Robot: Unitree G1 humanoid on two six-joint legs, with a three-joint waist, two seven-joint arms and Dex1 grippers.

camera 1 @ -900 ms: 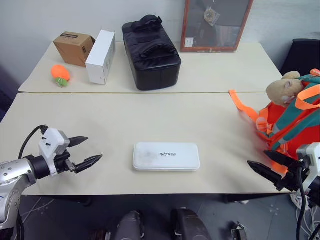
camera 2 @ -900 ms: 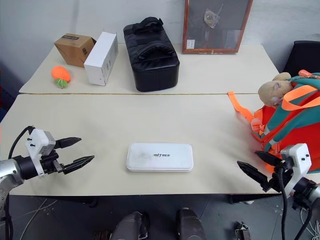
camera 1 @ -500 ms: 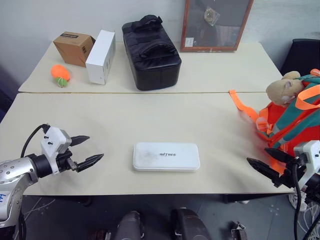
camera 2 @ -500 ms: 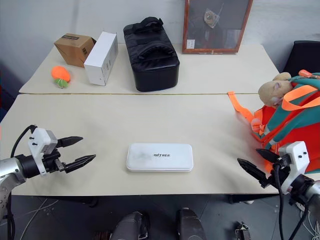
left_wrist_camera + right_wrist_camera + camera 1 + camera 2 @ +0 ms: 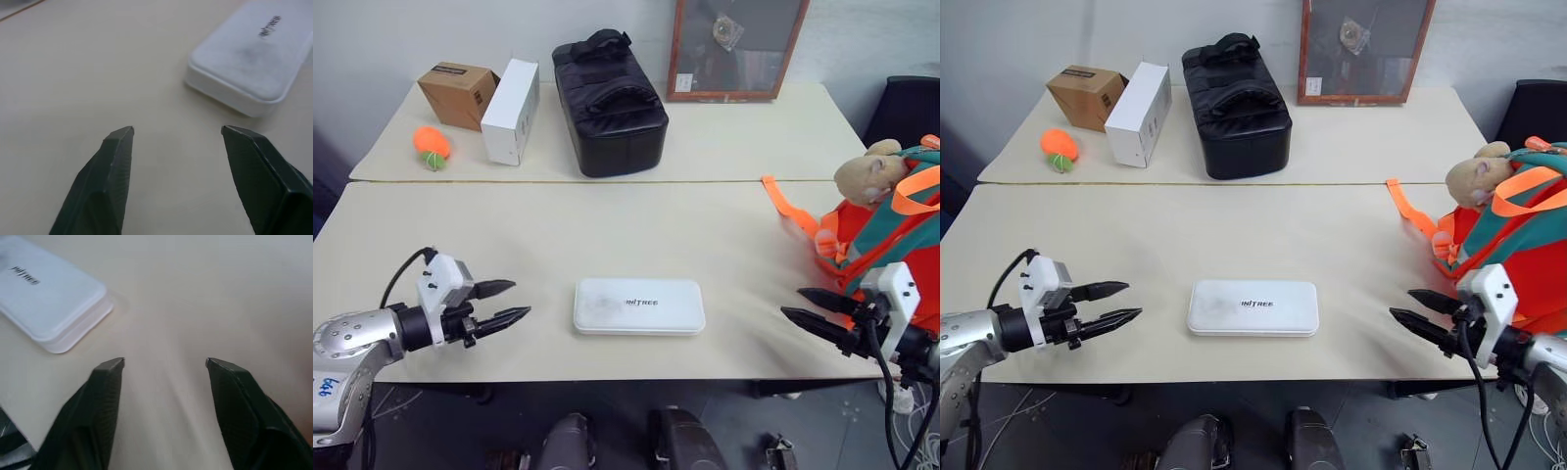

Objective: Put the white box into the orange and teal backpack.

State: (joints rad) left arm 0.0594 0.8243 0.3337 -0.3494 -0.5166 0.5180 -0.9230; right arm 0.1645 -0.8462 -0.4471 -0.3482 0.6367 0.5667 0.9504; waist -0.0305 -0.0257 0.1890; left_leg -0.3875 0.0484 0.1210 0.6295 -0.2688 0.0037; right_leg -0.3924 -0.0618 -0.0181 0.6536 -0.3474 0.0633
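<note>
Both grippers — left gripper point(image 5: 511, 302) and right gripper point(image 5: 800, 305) — hang empty with fingers parted, flanking the white box point(image 5: 639, 305) lying flat near the table's point(image 5: 558, 225) front edge; best close in evenly on its short ends before lifting toward the orange and teal backpack point(image 5: 891, 230) at the right.

Two cream rectangular tables point(image 5: 558, 235) stand pushed together, their seam running across, against a plain pale grey wall point(image 5: 391, 29). A wood-framed dark picture panel point(image 5: 736, 47) leans upright on the far table against that wall. Dark grey floor point(image 5: 460, 421) shows beneath the near table edge, and a black chair back point(image 5: 909, 106) stands at the right.
</note>
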